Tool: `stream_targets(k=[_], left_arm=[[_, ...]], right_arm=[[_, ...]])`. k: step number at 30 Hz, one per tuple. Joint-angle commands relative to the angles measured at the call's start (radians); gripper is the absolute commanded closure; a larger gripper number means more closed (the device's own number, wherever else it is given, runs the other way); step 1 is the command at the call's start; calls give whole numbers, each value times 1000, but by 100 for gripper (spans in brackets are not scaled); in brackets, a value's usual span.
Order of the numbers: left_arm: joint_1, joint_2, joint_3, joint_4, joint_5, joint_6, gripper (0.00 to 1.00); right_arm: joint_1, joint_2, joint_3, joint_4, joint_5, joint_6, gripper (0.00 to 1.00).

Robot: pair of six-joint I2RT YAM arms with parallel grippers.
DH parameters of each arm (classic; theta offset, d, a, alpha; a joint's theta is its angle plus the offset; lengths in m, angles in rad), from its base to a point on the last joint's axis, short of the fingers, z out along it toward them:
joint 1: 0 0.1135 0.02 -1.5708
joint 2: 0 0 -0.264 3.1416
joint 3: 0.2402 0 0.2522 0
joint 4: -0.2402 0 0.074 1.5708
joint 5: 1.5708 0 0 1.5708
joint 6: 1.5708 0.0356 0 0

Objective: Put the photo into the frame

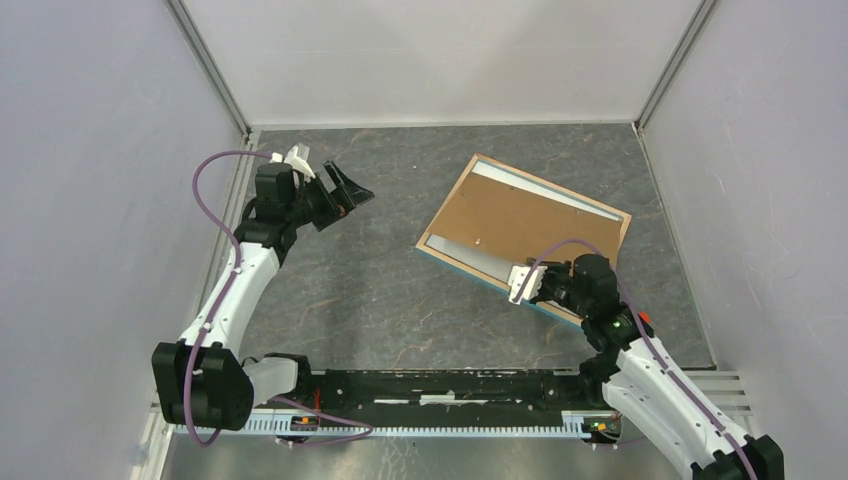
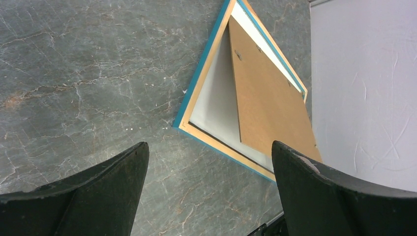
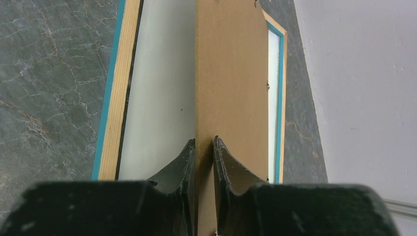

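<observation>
The frame [image 1: 465, 268] lies back up on the table at centre right, with a light wood rim and a blue edge. A plain brown backing board [image 1: 520, 215] is held tilted up out of its opening. A pale surface [image 3: 160, 88] shows beside the board; the photo's print is hidden. My right gripper [image 1: 520, 283] is over the frame's near edge. In the right wrist view its fingertips [image 3: 204, 142] are closed on the board's edge, gripping it. My left gripper [image 1: 352, 185] hangs wide open above the table at far left, well away from the frame [image 2: 204, 73].
Grey walls close in the marbled table on the left, back and right; the right wall runs close to the frame's far edge. A black rail with the arm bases lines the near edge.
</observation>
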Motion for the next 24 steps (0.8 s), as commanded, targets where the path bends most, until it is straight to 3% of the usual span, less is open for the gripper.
stream_targets(k=[1,5,9,11,16,20,23,24], left_arm=[[-4,-5,-7,39,23,8,0],[-4,-2,-9,39,24,10,0],[-4,-1,-13,44,29,9,0],[-5,0,-21,51,33,2,0],[-38,47,-59,126,70,-121,0],[-116,179,-98,343,186,-361,17],[-196,269,-122,452,131,-508,37],[-217,287,-135,479,76,-547,37]], right_arm=[[-1,56,21,30,54,68,80],[-2,103,21,54,94,94,80],[0,173,50,62,145,159,86],[0,204,71,42,105,169,93],[-1,196,32,114,59,200,93],[0,167,9,150,53,221,92],[0,165,8,152,57,224,92],[-1,168,12,151,58,227,92]])
